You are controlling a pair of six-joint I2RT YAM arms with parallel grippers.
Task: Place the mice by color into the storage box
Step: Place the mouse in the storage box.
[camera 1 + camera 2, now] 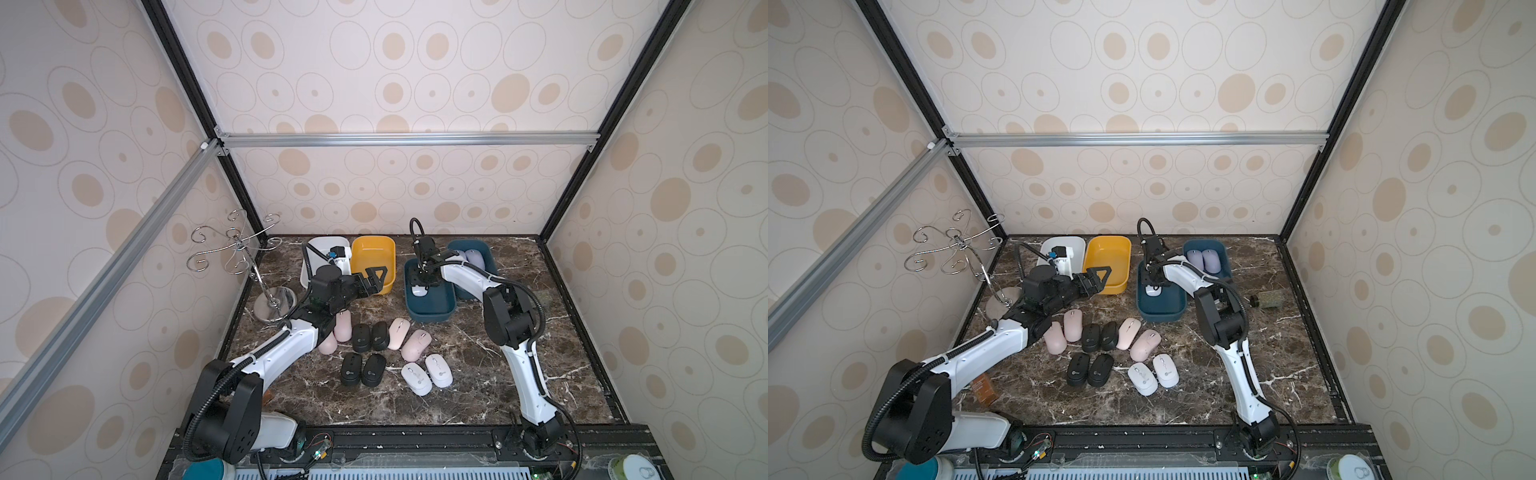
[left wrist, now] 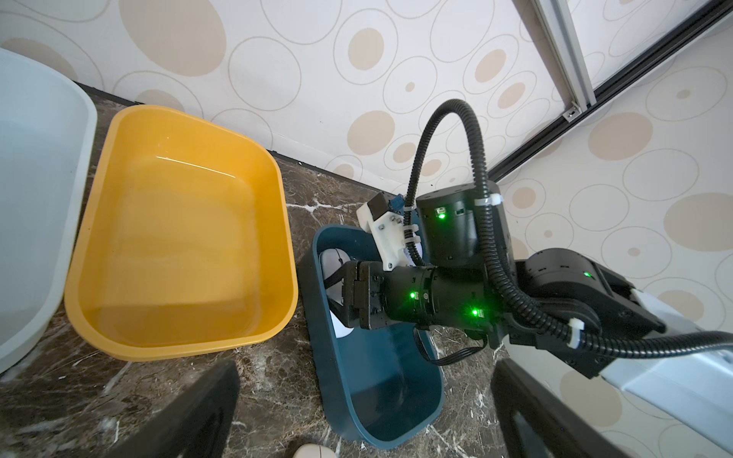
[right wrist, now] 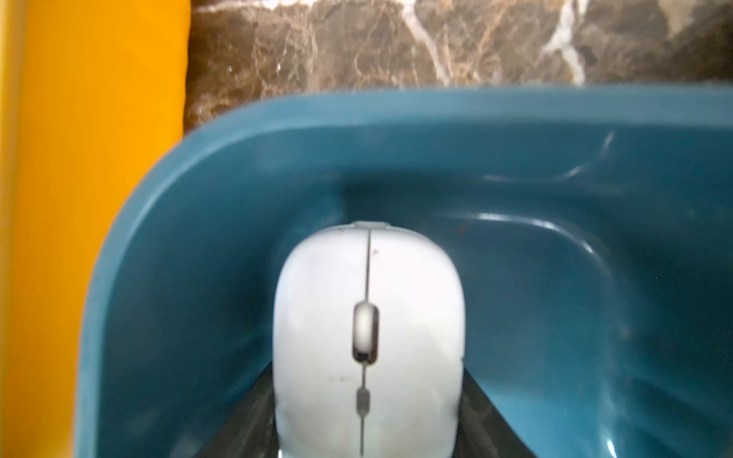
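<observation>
Left arm is bent low with the forearm level. The left gripper (image 1: pixel 374 277) has its jaws wide apart and empty over the near rim of the glossy yellow bin (image 1: pixel 370 251). On the marble table (image 1: pixel 478 374) lie four smooth pink mice (image 1: pixel 343 326), four black mice (image 1: pixel 360 337), oval, and two white mice (image 1: pixel 416 378). Right arm reaches forward, wrist pointing down. The right gripper (image 1: pixel 420 286) is inside the near teal bin (image 3: pixel 198 238), clamped on a white mouse (image 3: pixel 369 337), wheel up. Two lavender mice (image 1: pixel 1202 259) lie in the far teal bin (image 1: pixel 1227 254).

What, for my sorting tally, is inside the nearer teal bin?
One white mouse, held in the right gripper's jaws; the teal bin's nearer half is bare. The floor beneath the gripper is covered, so anything there cannot be seen.
</observation>
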